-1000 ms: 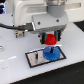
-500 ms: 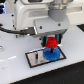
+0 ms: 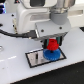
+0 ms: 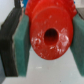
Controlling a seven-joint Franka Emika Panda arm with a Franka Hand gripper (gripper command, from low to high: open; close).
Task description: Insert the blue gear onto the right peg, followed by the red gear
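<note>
While end effector (image 4: 46, 42) clamps red gear (image 4: 49, 34), glossy with round hub hole, blue gear (image 3: 52, 55) sits below

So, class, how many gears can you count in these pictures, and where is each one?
2. The red gear is held in the gripper, directly above the blue gear, which lies on the grey plate. Others may be hidden.

Red gear (image 4: 48, 35) fills view, dark centre bore facing camera. Claw (image 4: 48, 37) clamps it: green pads (image 4: 22, 47) pressed against gear's two opposite sides. Pale table (image 4: 50, 72) beyond gear.
</note>
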